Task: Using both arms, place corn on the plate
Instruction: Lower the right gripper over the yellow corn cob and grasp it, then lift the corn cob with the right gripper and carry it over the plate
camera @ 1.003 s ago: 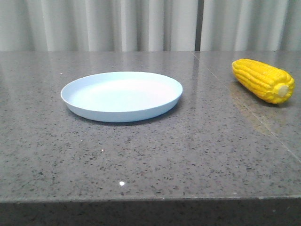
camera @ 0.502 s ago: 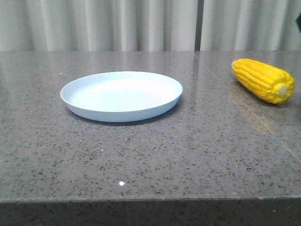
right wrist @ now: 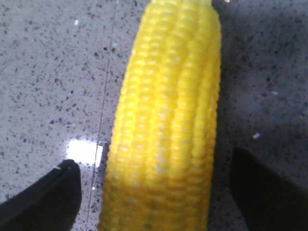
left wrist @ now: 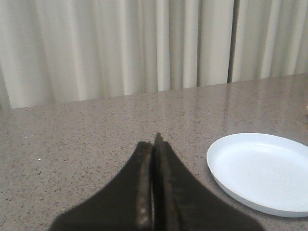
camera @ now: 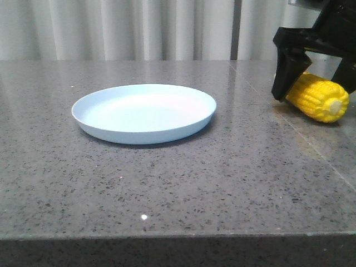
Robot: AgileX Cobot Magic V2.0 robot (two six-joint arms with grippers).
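Observation:
The yellow corn [camera: 318, 98] lies on the grey stone table at the far right, its pale stub end facing the front. My right gripper [camera: 316, 89] is down over it, open, with one finger on each side of the cob. In the right wrist view the corn [right wrist: 168, 110] fills the gap between the two black fingers of the gripper [right wrist: 159, 195], with space on both sides. The pale blue plate [camera: 143, 113] sits empty left of centre. My left gripper [left wrist: 155, 142] is shut and empty above the table, left of the plate [left wrist: 262, 171]. It is out of the front view.
The table's front edge [camera: 178, 236] runs across the bottom of the front view. A thin seam [camera: 311, 147] crosses the tabletop on the right, just left of the corn. Pale curtains [camera: 139, 28] hang behind the table.
My right gripper has come into the front view from the upper right and dropped over the corn. The corn and plate have not moved.

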